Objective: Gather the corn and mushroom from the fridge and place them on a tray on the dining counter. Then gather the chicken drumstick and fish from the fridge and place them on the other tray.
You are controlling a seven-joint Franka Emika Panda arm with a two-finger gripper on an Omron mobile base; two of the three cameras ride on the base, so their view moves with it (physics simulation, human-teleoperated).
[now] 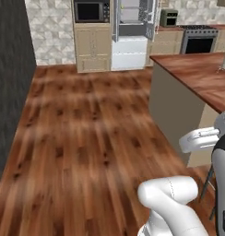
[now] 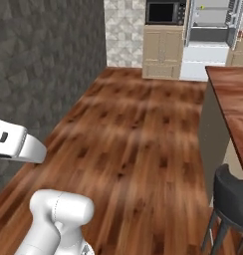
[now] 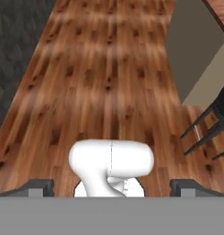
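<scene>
Wide wooden floor (image 1: 86, 133) underfoot, stretching from near to the far wall. Dark grey wall (image 2: 44, 64) along the left. Long dining counter (image 1: 197, 76) on the right, brown top, pale side, with dark stools (image 2: 232, 199) tucked at its near end. Fridge (image 1: 130, 34) at the far end of the room, doors swung open, beside the cabinet with the microwave (image 1: 90, 11). Corn, mushroom, drumstick and fish presumably inside, too small and far to make out; trays not identifiable on the counter from here. Gripper (image 3: 112, 187) empty, fingers spread wide apart, pointed down at the floor. Very first step by the look of it: nothing gathered yet. Next move: driving across the floor to the fridge, then reaching in for the corn.
</scene>
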